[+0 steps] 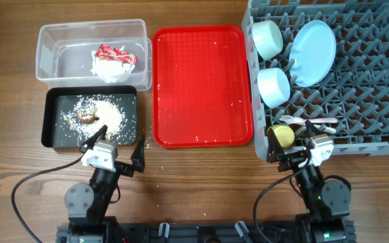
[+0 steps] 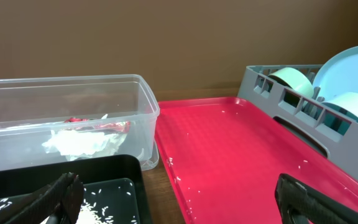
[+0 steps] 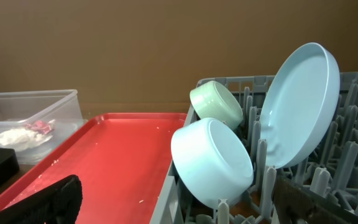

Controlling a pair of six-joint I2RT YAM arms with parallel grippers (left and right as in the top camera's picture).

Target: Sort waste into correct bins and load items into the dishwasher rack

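Looked basically done to me: wrapper (image 1: pixel 115 54) in the clear tub (image 1: pixel 66 27) at the far left corner, rice (image 1: pixel 103 116) in the black tray (image 1: pixel 51 131) just nearer. Plate (image 1: pixel 314 44), bowls (image 1: pixel 273 86), yellow cup (image 1: pixel 283 136) and cutlery (image 1: pixel 313 122) sat in the rack (image 1: pixel 377 115) along the right edge. Left gripper (image 1: pixel 120 148) and right gripper (image 1: pixel 294 150) hung spread wide, empty, at the near edge. Stray grains on the red tray (image 1: pixel 201 81) would need a fine pinch. Cup was half hidden, and I couldn't tell spoon from fork
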